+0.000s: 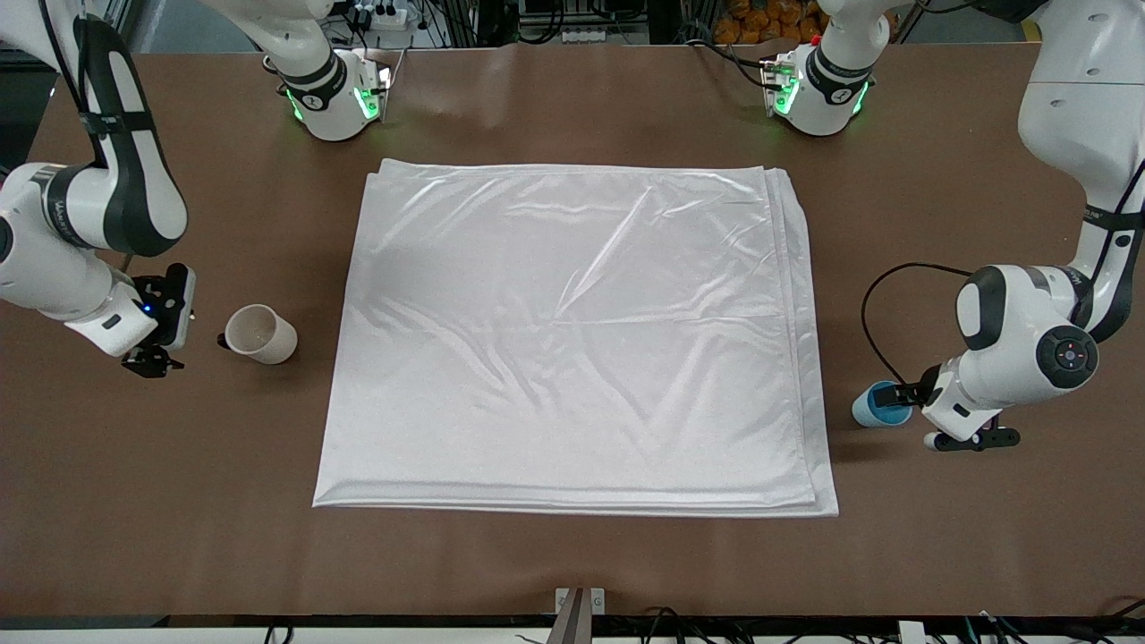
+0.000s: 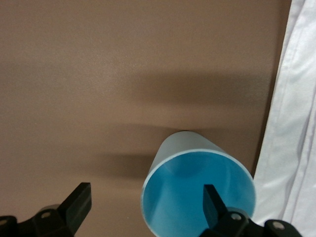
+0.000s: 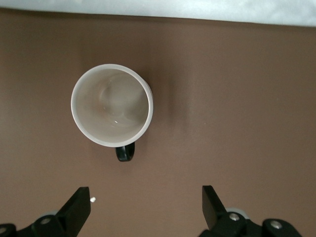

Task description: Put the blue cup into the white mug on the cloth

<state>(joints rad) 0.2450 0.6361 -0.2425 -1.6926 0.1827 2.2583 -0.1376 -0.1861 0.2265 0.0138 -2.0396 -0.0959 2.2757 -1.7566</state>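
Blue cup stands on the table beside the wide-open left gripper; white mug stands by the wide-open right gripper, both off the cloth.

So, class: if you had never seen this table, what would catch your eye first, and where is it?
The large shiny white satin cloth fills the middle of the brown table. A cream mug with a black handle stands off it toward the right arm's end, beside the open right gripper. A small light-blue cup stands toward the left arm's end, at the open left gripper.

left end effector open, low; right end effector open, low.
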